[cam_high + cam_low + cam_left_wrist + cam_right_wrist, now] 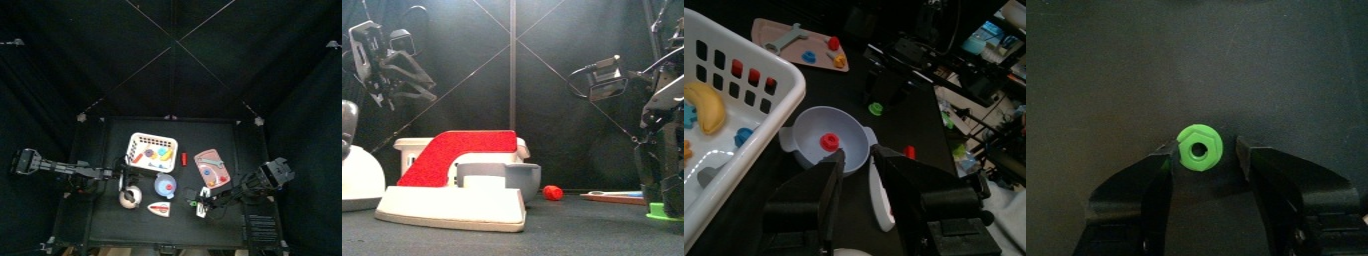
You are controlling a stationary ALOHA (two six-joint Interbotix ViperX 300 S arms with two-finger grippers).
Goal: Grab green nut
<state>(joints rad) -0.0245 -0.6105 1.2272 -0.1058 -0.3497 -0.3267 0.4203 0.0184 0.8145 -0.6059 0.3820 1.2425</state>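
The green nut (1200, 147) is a tiny bright green ring lying on the black table. It sits between the two tips of my right gripper (1201, 152), whose jaws stand close on either side of it with narrow gaps. In the front view the nut (661, 210) lies on the table under the right gripper (663, 192) at the far right. In the top view the nut (203, 210) is near the table's front, right of middle. My left gripper (855, 160) is slightly open and empty, raised at the left.
A white basket (139, 140) of coloured parts stands at the back. A pink tray (211, 168) lies right of it. A grey-blue bowl (166, 186) and a red and white object (456, 190) sit in the middle. A small red piece (552, 190) lies by the tray.
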